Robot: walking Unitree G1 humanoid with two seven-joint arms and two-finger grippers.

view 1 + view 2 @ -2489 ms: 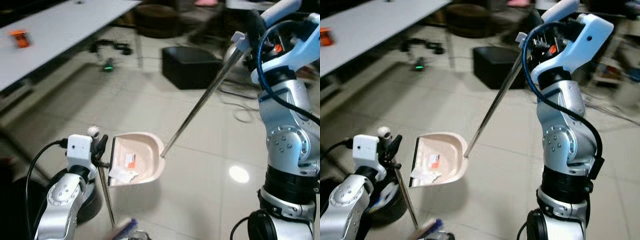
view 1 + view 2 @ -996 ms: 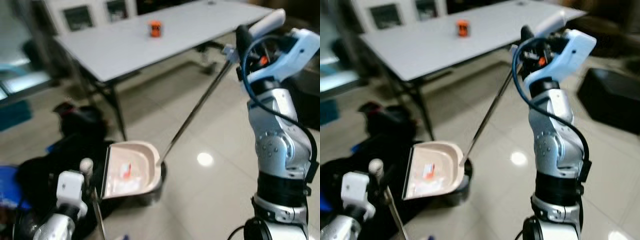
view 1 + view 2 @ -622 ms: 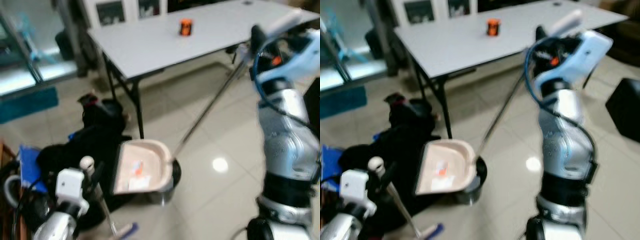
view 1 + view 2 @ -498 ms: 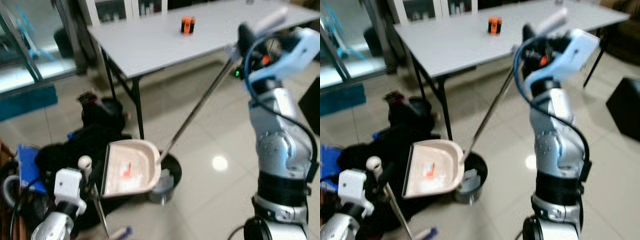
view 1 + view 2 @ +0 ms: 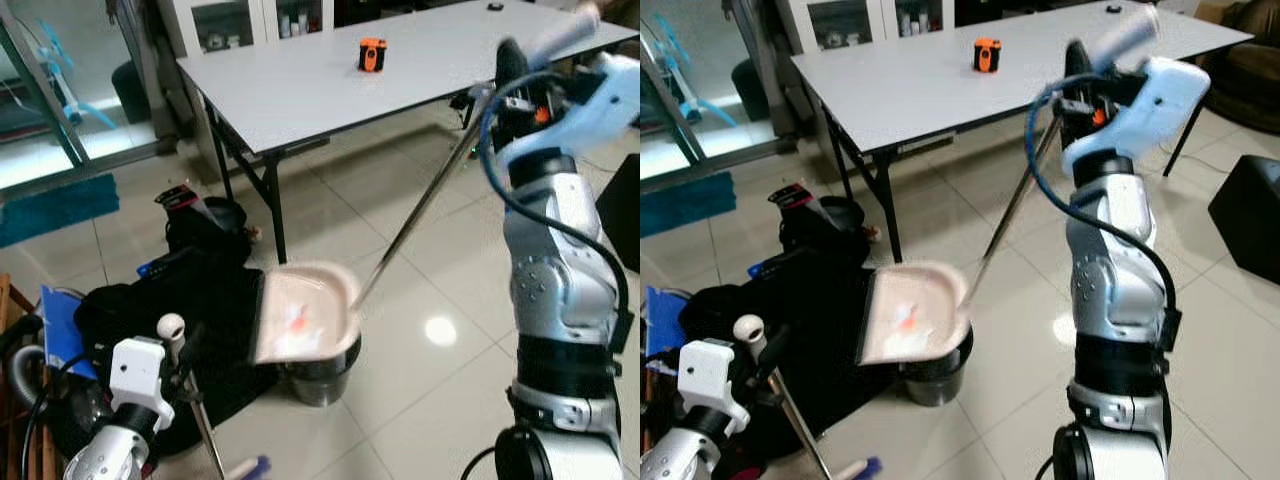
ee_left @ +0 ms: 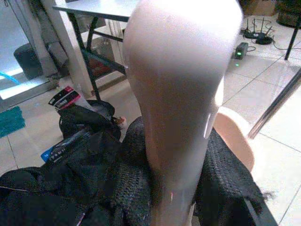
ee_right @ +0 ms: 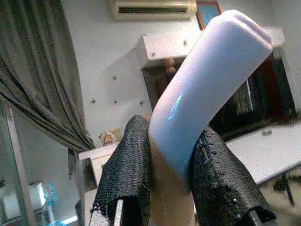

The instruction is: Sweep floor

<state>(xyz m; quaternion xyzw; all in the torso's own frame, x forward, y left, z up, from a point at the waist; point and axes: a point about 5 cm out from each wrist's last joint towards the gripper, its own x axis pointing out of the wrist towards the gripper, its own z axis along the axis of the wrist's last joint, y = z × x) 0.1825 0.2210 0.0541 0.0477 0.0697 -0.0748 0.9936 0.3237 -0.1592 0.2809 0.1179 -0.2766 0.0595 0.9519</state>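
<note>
A beige dustpan (image 5: 305, 325) hangs tilted over a small dark bin (image 5: 318, 377), with an orange scrap and white paper lying in it. Its long metal rod (image 5: 420, 215) runs up to my right gripper (image 5: 505, 72), which is shut on the pale handle (image 7: 202, 84); black fingers (image 7: 124, 165) press on both sides of it. Low at the left, my left gripper (image 5: 188, 362) is shut on the broom handle (image 6: 181, 94), whose round knob (image 5: 172, 325) sticks up above it. The broom stick runs down to blue bristles (image 5: 252, 466) at the floor.
A white table (image 5: 300, 85) with an orange object (image 5: 372, 52) stands behind. Black bags (image 5: 165, 300) lie on the tiles beside the bin, with blue items (image 5: 62, 320) further left. A black box (image 5: 1250, 205) sits at the right. Glossy open tiles (image 5: 430, 400) lie in front.
The view has turned from open floor toward the table and bags. In the last half second the dustpan has swung right and now hangs above the bin. Both grippers keep their hold.
</note>
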